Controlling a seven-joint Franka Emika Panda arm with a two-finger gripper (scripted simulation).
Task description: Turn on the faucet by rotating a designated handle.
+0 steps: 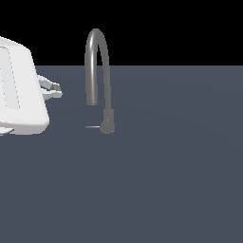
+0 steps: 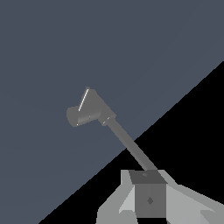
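Note:
The faucet (image 1: 98, 61) is a tall grey gooseneck tube in a narrow arch, standing on a short thick base (image 1: 108, 122). The handle (image 1: 92, 127), a thin grey rod, juts from the base toward the exterior view's left. My gripper (image 1: 58, 91) hangs to the exterior view's left of the faucet, higher than the handle and apart from both. Its two fingers are shut with nothing between them. In the wrist view the faucet (image 2: 89, 109) lies ahead of the grey fingers (image 2: 150, 199), and its tube runs back toward them.
The white arm body (image 1: 19, 90) fills the exterior view's left edge. A flat dark blue-grey floor (image 1: 166, 166) carries the faucet.

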